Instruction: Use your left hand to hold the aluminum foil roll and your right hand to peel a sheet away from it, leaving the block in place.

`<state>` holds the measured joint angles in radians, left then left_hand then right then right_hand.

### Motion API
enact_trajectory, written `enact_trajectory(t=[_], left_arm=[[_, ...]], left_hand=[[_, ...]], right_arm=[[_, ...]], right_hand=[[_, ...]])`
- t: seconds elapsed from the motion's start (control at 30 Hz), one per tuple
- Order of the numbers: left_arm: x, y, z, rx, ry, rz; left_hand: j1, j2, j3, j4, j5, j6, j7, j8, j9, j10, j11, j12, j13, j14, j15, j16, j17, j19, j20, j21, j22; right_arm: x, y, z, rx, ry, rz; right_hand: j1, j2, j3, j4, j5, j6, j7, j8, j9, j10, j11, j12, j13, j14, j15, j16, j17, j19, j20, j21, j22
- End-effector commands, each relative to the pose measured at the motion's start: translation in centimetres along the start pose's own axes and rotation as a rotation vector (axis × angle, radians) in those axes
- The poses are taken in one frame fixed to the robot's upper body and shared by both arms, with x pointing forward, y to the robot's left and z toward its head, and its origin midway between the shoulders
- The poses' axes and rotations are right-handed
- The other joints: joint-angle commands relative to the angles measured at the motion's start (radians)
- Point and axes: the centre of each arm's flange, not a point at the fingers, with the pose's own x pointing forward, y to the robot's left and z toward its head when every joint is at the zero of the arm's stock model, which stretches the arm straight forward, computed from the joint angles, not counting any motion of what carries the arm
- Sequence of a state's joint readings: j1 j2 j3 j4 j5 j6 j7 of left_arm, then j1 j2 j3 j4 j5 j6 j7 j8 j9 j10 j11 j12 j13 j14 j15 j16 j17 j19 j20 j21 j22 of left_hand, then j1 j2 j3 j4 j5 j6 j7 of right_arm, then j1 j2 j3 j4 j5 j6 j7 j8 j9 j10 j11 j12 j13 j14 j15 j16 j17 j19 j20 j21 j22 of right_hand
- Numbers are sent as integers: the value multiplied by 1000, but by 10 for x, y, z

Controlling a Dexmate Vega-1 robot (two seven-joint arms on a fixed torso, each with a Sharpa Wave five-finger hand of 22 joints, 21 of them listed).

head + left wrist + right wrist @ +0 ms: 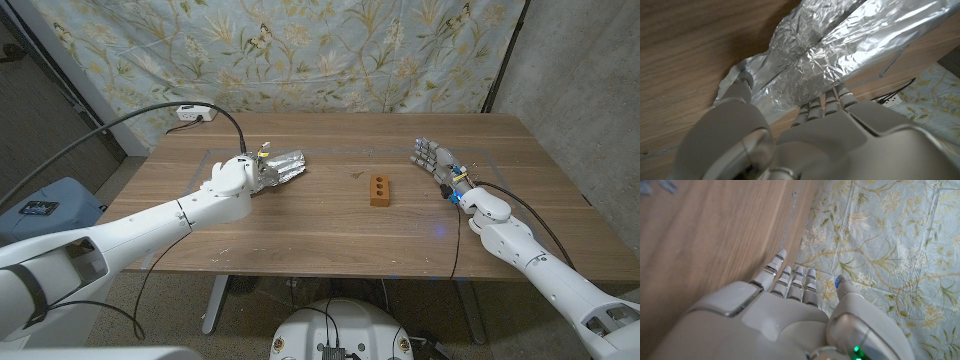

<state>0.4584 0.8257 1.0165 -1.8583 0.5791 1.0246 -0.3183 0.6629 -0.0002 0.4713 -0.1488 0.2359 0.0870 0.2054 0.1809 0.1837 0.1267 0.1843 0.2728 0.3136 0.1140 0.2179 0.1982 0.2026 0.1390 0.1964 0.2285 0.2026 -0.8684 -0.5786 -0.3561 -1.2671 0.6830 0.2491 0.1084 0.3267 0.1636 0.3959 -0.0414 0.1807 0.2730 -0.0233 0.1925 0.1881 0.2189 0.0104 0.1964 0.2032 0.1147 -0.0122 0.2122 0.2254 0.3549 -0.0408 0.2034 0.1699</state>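
1. The crumpled silver aluminum foil roll (283,165) lies on the brown wooden table (300,235) left of the head view's centre. Its long axis runs roughly across the picture, tilted slightly up toward the right.
2. The white left hand (243,176) is right at the roll's left end. In the left wrist view its fingers (826,102) reach under one edge of the foil and its thumb presses the crinkled sheet from the other side, so it appears to grip the aluminum foil roll (840,45) between them.
3. The white right hand (437,160) is in the upper right of the head view, well apart from the roll. Between the two sits the small orange-brown wooden block with three holes (380,189), just right of centre.
4. The right hand (790,310) holds nothing. Its fingers (790,280) are extended side by side, with the thumb a little apart, pointing along the table toward the floral backdrop cloth (890,235). In the head view it seems to hover edge-on above the far side of the table.
5. In my judgement the coming move turns on this gap: the right hand must travel leftward across the frame to the roll's free right end, passing behind or above the block so as not to nudge it.
6. The left arm enters from the lower left and stretches diagonally up to the roll. The right arm enters from the lower right, forearm angled up and left.
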Motion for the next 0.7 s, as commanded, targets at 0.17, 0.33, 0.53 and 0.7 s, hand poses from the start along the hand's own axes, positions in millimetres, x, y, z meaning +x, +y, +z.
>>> enact_trajectory(t=[0.17, 0.33, 0.53, 0.7], left_arm=[[-5, -6, -8, -13, 29, -8], [-5, -8, -11, -25, 35, 4], [-4, -11, -13, -31, 47, 18], [-3, -12, -13, -35, 61, 29]], left_hand=[[7, 11, 0, -3, 3, 11, 3, 15, 5, 22, 10, 6, 8, 11, -3, 10, 3, 12, 13, 4, 4], [43, 28, 9, -15, 20, 54, 4, 30, 8, 61, 1, 30, 22, 49, -4, 21, 4, 36, 13, 17, 5], [96, 44, 23, -22, 56, 113, 5, 41, 12, 106, -3, 64, 43, 99, -10, 32, 6, 62, 13, 30, 8], [126, 43, 22, -19, 87, 176, 6, 50, 17, 159, -7, 103, 65, 159, -9, 46, 10, 98, 15, 47, 10]], right_arm=[[5, 4, 1, -10, 19, 5], [8, 6, 4, -19, 26, 13], [11, 7, 5, -24, 33, 19], [13, 8, 3, -22, 43, 21]], right_hand=[[-2, 6, 2, -6, -1, -3, 1, 2, 4, -4, 0, 3, 1, 3, 6, 7, 2, 2, 6, -2, 3], [-2, 6, 2, -6, -1, -3, 2, 2, 4, -5, 3, 3, 1, 3, 6, 8, 3, 3, 7, -2, 3], [-3, 6, 1, -7, -1, -3, 2, 2, 4, -6, 3, 3, 1, 3, 7, 8, 3, 3, 8, -2, 3], [-3, 6, 1, -7, -1, -3, 1, 2, 4, -6, 2, 3, 1, 3, 7, 8, 3, 3, 8, -2, 3]])
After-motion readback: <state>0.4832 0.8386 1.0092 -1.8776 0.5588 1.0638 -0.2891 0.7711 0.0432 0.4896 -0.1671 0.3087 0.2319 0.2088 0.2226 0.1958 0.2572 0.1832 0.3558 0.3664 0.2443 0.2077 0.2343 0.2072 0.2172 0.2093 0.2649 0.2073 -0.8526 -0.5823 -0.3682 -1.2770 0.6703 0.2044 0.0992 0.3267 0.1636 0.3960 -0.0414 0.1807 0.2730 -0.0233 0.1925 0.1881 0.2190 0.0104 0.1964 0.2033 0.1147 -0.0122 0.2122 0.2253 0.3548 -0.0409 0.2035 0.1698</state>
